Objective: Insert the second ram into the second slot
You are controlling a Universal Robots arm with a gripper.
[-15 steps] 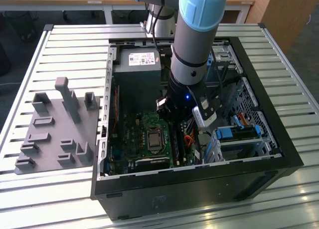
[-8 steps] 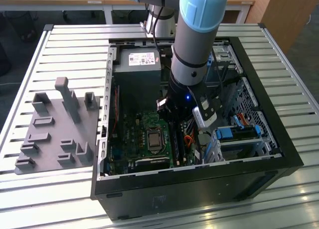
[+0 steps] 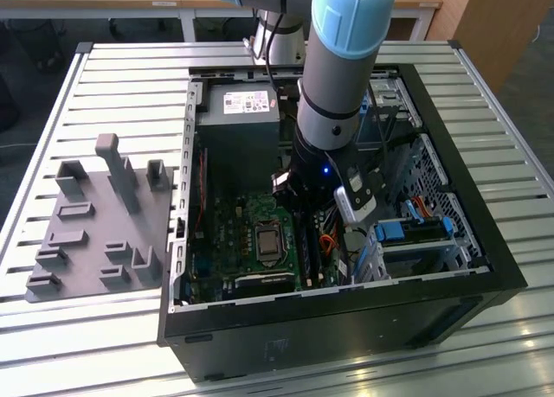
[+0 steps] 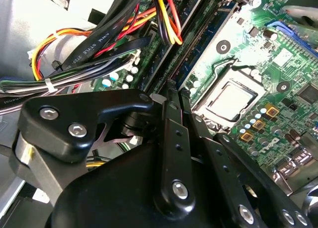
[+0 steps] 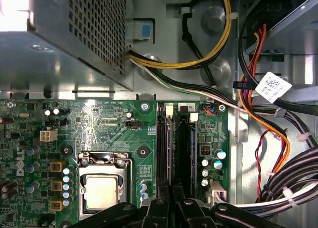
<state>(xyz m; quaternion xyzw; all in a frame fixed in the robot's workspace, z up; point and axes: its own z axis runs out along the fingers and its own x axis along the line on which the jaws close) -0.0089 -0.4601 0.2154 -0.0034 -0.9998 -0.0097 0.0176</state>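
The arm [image 3: 333, 94] reaches down into the open computer case [image 3: 485, 267], over the memory slots beside the processor socket [image 3: 268, 241]. The second ram [image 5: 170, 148] shows as a thin edge-on strip standing in a slot between the black neighbouring slots [image 5: 185, 148]. In the second wrist view the ram is a bluish strip [image 4: 206, 37] running away from the fingertips. My gripper [image 5: 171, 190] sits at the near end of that strip, fingers [image 4: 166, 118] pressed close together around it. The ram's lower edge and the slot under the fingers are hidden.
A grey power supply [image 5: 59, 39] lies just beyond the slots, and cable bundles [image 5: 268, 118] run close along their other side. The drive cage [image 3: 415, 237] fills the case on the exterior view's right. A grey holder fixture [image 3: 95, 224] stands on the slatted table outside the case.
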